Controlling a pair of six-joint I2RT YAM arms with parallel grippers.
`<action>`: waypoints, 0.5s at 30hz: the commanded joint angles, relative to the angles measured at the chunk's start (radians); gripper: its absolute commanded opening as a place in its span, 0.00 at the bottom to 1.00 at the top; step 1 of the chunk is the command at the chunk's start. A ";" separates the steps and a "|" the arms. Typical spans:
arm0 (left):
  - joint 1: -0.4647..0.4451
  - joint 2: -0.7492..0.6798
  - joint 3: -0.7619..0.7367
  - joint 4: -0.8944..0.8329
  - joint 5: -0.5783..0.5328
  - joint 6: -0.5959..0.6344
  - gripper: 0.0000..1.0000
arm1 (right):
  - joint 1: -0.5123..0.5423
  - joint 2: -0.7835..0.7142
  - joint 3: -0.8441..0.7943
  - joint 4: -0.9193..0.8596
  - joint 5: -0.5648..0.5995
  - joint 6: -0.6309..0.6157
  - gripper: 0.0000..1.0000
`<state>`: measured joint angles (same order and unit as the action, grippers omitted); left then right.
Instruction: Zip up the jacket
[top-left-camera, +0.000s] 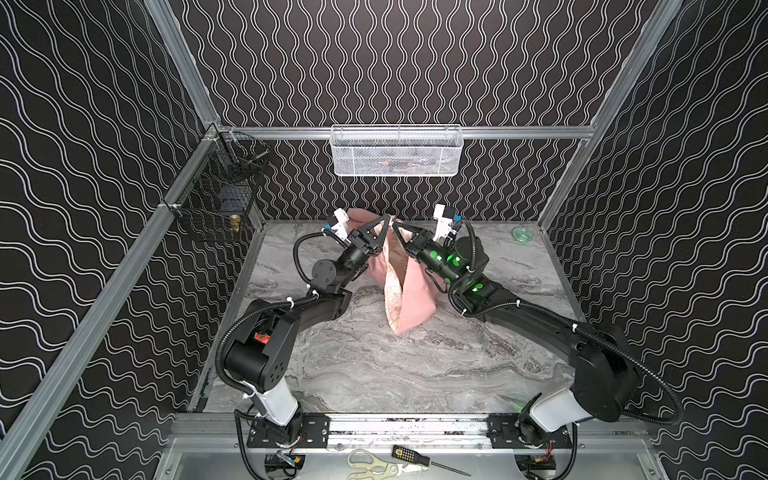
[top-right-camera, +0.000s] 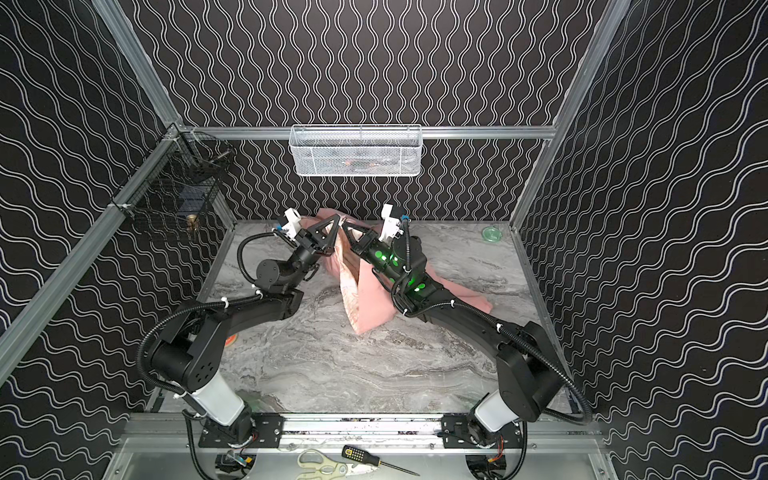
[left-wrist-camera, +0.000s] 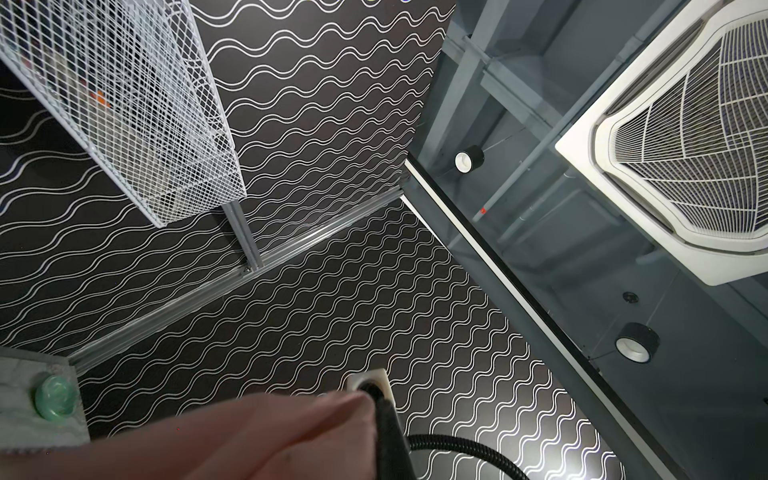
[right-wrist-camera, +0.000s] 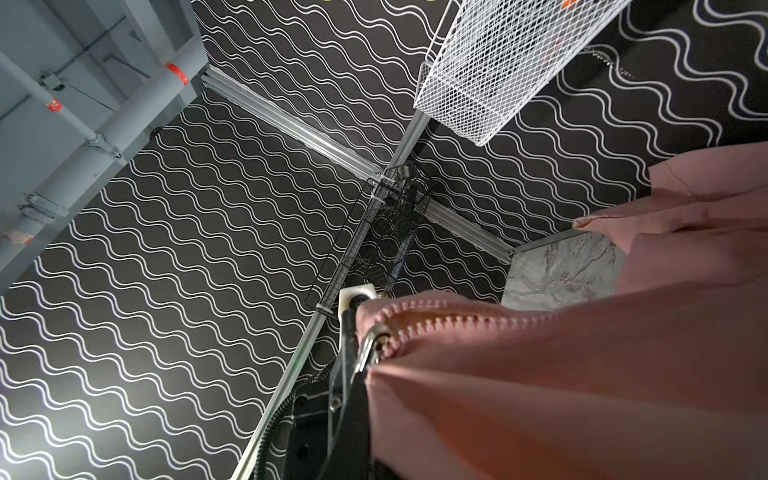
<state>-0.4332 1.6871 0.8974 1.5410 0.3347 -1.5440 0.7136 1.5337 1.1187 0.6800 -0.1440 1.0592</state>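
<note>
The grey marbled tabletop (top-left-camera: 415, 374) spreads in front. On the near side of the white wire-mesh basket (top-left-camera: 395, 151) on the wavy-lined black back wall, the small salmon-pink fabric jacket (top-left-camera: 415, 291) hangs with its hem on the marble, cream lining showing. Below that basket, the left gripper (top-left-camera: 387, 218) and right gripper (top-left-camera: 397, 226) each clamp its upper edge, tips almost touching, with the metal zipper slider (right-wrist-camera: 374, 345) beside the right one. Keeping the cloth taut and the teeth straight should let the slider run.
</note>
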 joint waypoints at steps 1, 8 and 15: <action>0.008 -0.016 -0.003 -0.032 -0.134 0.008 0.00 | -0.004 -0.017 -0.034 -0.021 -0.233 0.088 0.00; 0.006 -0.028 -0.020 -0.025 -0.128 0.012 0.00 | -0.034 -0.016 -0.063 0.065 -0.276 0.206 0.00; 0.006 -0.031 -0.011 -0.037 -0.123 0.018 0.00 | -0.034 -0.002 -0.059 0.076 -0.297 0.230 0.00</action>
<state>-0.4351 1.6623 0.8745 1.4979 0.3763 -1.5375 0.6716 1.5299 1.0622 0.7540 -0.2588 1.2598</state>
